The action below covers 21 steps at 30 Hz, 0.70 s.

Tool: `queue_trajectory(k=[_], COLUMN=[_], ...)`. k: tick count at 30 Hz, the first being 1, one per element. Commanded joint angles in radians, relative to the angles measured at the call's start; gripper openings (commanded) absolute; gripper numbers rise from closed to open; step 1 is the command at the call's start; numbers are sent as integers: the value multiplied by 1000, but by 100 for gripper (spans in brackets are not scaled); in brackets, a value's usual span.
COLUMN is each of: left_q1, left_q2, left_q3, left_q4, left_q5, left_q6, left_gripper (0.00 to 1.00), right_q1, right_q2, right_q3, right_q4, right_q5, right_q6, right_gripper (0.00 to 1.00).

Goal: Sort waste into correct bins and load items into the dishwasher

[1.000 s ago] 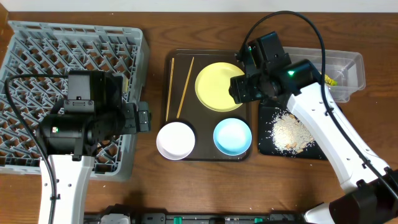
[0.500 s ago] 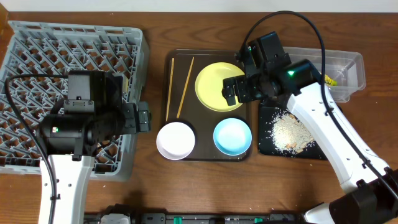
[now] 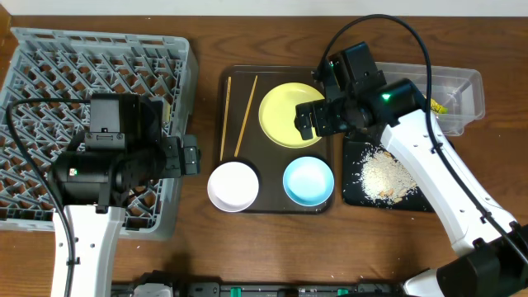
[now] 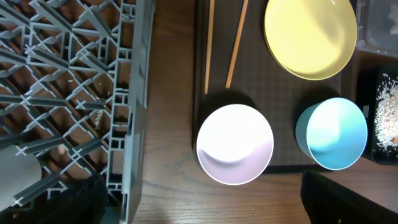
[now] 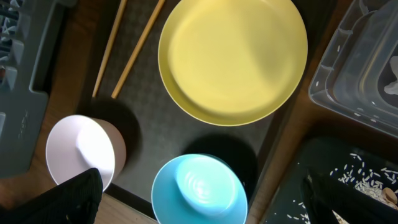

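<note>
A dark serving tray (image 3: 271, 165) on the wooden tabletop (image 3: 206, 247) carries the yellow plate (image 3: 285, 111), chopsticks (image 3: 245, 115), white bowl (image 3: 233, 186) and blue bowl (image 3: 308, 181). The grey rack (image 3: 49, 74) is set at left. The right pincer (image 3: 309, 120) is spread wide above the plate, and the left pincer (image 3: 191, 155) is spread wide beside the rack.

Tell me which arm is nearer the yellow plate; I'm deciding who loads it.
Right. The right fingers hover over the yellow plate; the left fingers sit beside the dish rack, beyond the chopsticks.

One plate (image 3: 290, 114), one blue bowl (image 3: 308, 181), one white bowl (image 3: 233, 186), two chopsticks (image 3: 246, 116), one rack (image 3: 49, 58).
</note>
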Motion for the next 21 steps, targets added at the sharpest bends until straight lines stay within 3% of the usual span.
queue_trajectory(k=[1, 4, 8, 12, 21], left_q1=[-3, -3, -3, -3, -3], left_q2=[0, 0, 0, 0, 0], left_q3=[9, 9, 9, 9, 9], left_q4=[0, 0, 0, 0, 0], left_q5=[-13, -12, -12, -12, -12], left_q6=[14, 14, 14, 14, 14], left_gripper=[99, 99, 99, 99, 99], right_q1=[6, 6, 6, 6, -6], right_q2=[-26, -27, -32, -52, -386], right_q3=[19, 19, 19, 17, -32], right_q4=[2, 1, -61, -116, -83], right_q5=[-8, 6, 167, 169, 350], right_q6=[-3, -3, 30, 42, -110], right_gripper=[99, 99, 99, 99, 99])
